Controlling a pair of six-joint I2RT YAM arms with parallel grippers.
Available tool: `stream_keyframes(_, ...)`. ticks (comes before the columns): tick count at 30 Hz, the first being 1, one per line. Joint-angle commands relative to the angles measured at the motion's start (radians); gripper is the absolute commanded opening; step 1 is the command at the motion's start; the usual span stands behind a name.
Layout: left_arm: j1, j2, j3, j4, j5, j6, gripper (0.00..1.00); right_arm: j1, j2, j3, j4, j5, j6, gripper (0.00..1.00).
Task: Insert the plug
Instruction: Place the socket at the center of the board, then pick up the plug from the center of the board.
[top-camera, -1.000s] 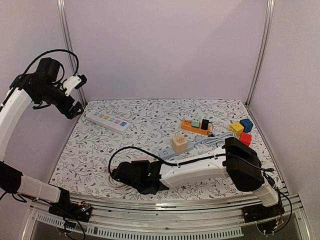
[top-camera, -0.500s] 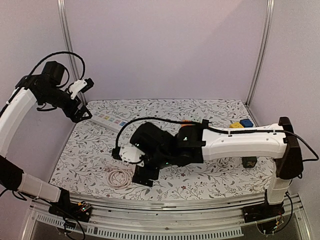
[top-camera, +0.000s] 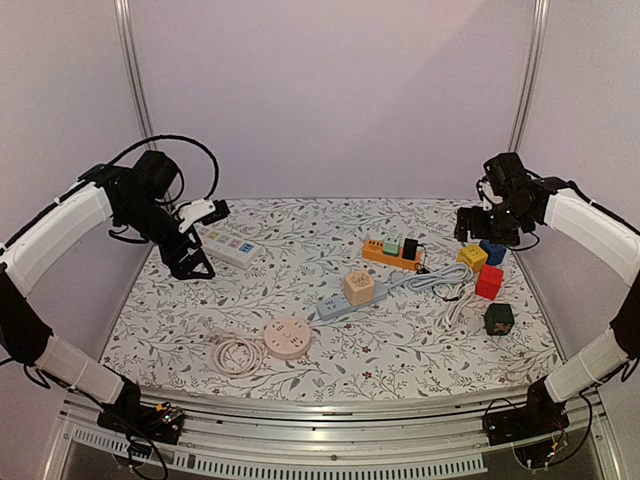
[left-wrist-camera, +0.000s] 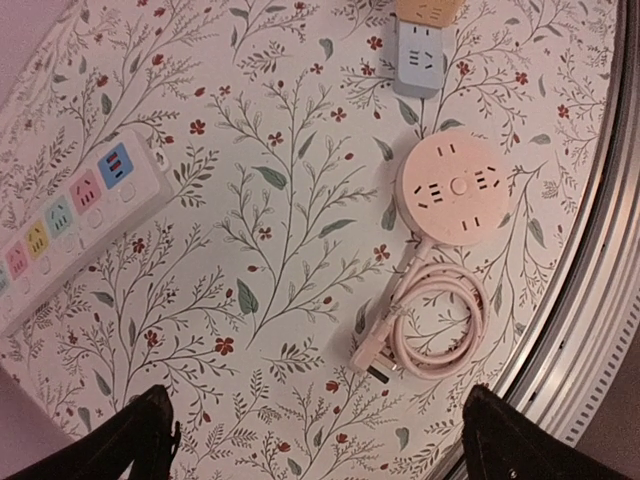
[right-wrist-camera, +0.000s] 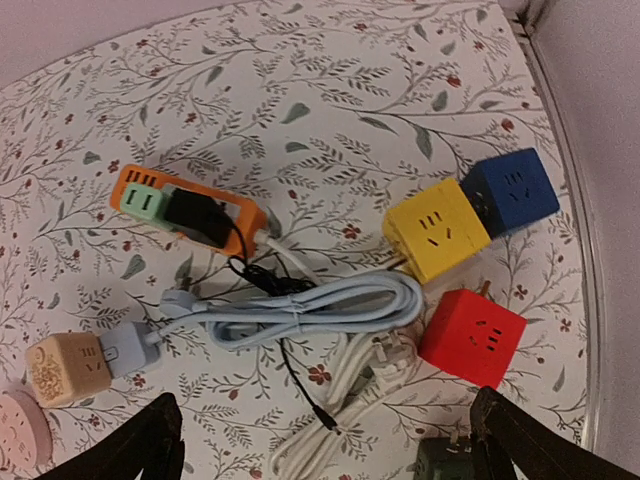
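Both sets of jaws gape wide, holding nothing. The left arm (top-camera: 55, 235) bends in from the left edge toward the white power strip (top-camera: 222, 243); the right arm (top-camera: 590, 222) arcs in at upper right. The pink plug (left-wrist-camera: 378, 367) lies on the tabletop (top-camera: 300, 225), lower left, against its coiled cord (left-wrist-camera: 480, 325).

The worktop (top-camera: 300, 225) carries a floral-print cover. At your far left lies a white power strip (top-camera: 222, 243) with coloured sockets. Near the front edge you find a round pink socket (top-camera: 286, 338), and just beside it its coiled pink cord (top-camera: 236, 353) with the plug (left-wrist-camera: 378, 366) lying loose. At centre lies a light-blue strip (top-camera: 335, 306) touching a beige cube (top-camera: 359, 287). Beyond it sits an orange strip (top-camera: 385, 254). At your right stand a yellow cube (top-camera: 472, 257), blue cube (top-camera: 493, 250), red cube (top-camera: 490, 281) and dark green cube (top-camera: 498, 318), with a white cable (top-camera: 455, 310) between them.
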Motion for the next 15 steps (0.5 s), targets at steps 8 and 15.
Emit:
stream_keyframes(8,-0.029,0.043,-0.039,0.045,-0.004,-0.01,0.99,-0.333,0.2,-0.064,-0.068,-0.094,0.054,0.99)
stream_keyframes(15,-0.03,0.047,-0.055,0.05,-0.036,-0.011,1.0,-0.334,0.301,-0.059,-0.033,0.009,0.07,0.99)
